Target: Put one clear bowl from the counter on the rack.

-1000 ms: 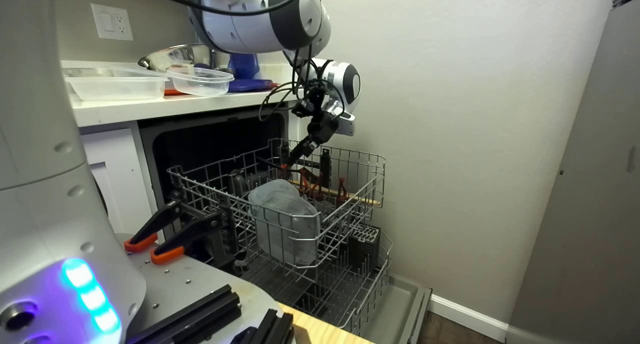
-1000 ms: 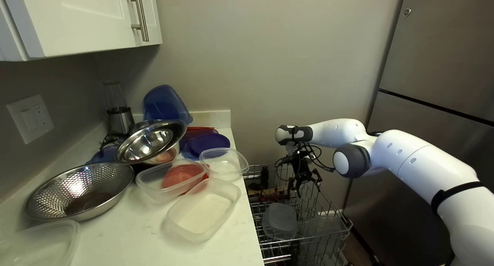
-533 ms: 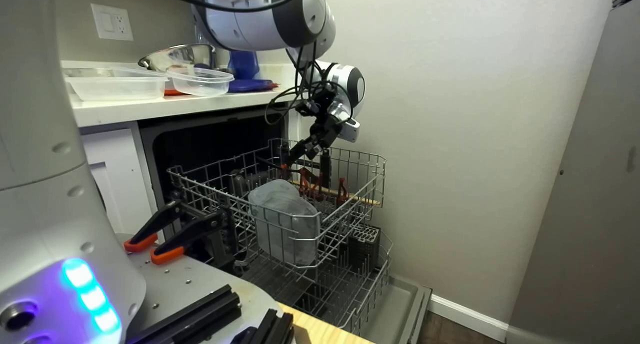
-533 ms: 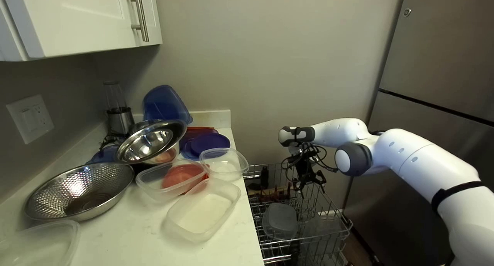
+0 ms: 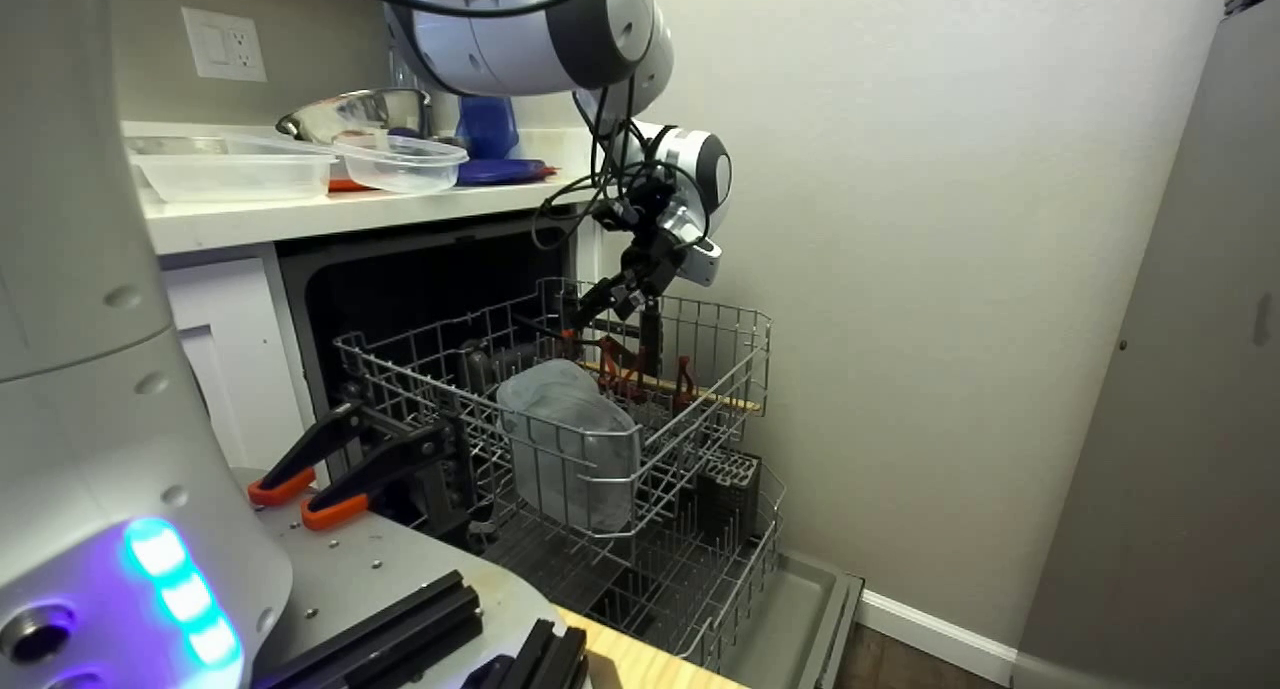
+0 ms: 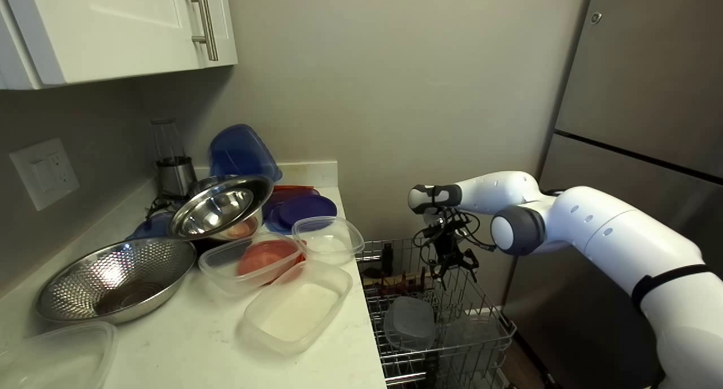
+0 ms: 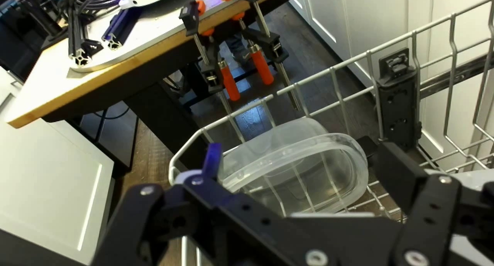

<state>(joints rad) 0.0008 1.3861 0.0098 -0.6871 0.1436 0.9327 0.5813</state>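
The jaws of the end effector (image 7: pixel 299 154) are held well apart above the rack (image 7: pixel 351 61). The clear bowl (image 7: pixel 308 173) is tipped on its side at the near end of the rack. In an exterior view, three clear containers (image 6: pixel 299 310) are grouped toward the right edge of the surface (image 6: pixel 197 332), with a steel colander (image 6: pixel 116 273) placed to their left.

The clear bowl (image 7: pixel 297 165) is smooth plastic, the rack (image 7: pixel 332 70) metal.
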